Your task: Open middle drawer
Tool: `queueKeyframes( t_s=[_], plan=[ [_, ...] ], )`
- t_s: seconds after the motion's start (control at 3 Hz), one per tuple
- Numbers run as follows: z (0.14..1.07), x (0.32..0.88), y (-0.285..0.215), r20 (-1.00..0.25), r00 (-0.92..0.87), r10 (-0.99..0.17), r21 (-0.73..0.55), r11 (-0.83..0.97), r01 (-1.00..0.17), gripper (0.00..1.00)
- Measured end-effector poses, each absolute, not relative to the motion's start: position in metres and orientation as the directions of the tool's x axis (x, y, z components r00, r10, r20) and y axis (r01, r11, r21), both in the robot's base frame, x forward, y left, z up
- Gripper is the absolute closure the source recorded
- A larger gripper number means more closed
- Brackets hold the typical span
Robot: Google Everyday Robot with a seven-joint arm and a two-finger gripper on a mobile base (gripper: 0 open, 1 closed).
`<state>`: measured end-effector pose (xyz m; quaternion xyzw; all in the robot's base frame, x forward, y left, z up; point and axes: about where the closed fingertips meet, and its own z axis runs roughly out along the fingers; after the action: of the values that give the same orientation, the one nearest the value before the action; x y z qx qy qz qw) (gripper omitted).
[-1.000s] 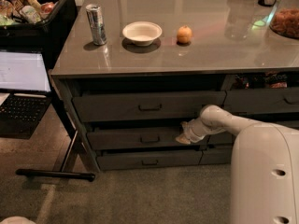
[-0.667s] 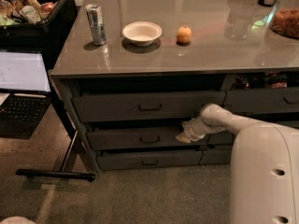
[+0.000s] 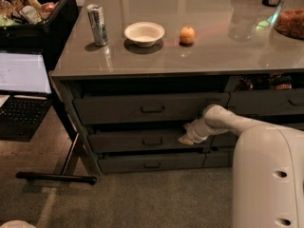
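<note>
Grey countertop (image 3: 213,56) over a bank of dark drawers, carpet (image 3: 142,198) below. Far left of the gripper (image 3: 189,136) and higher: open laptop (image 3: 23,75), screen text too small to read. Up-left on the counter: drink can (image 3: 98,24), label not legible, then a white bowl (image 3: 144,33). Small orange fruit (image 3: 187,34) sits almost straight above the gripper. Middle drawer (image 3: 128,141) lies between a taller drawer (image 3: 118,109) above and a thinner drawer (image 3: 123,164) below. Its front runs left-right, and nearly all of it lies left of the gripper. Its handle (image 3: 152,141) is centred, left of the gripper at about the same height, clearly apart from it. Gripper is at the right end of that front, near the top edge, seemingly touching; it's closed; can't tell whether it's hooked on anything. The dark gap above the front suggests the drawer is slightly out, not certain. Judgement: the pull has to go straight out, across the long axis. Pulling from the right end rather than the centre could rack the drawer. Only one arm, so no choice there. No brands readable anywhere.
</note>
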<state>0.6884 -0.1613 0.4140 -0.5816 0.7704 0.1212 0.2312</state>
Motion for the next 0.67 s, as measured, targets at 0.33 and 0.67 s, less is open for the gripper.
queueKeyframes(
  t_s=[0.33,0.67],
  plan=[
    [0.4143,0.689,-0.1611,-0.497,-0.217,-0.84,-0.082,0.294,-0.952,1.0],
    [0.415,0.6909,-0.1618,-0.497,-0.217,-0.84,-0.083,0.295,-0.952,1.0]
  ],
)
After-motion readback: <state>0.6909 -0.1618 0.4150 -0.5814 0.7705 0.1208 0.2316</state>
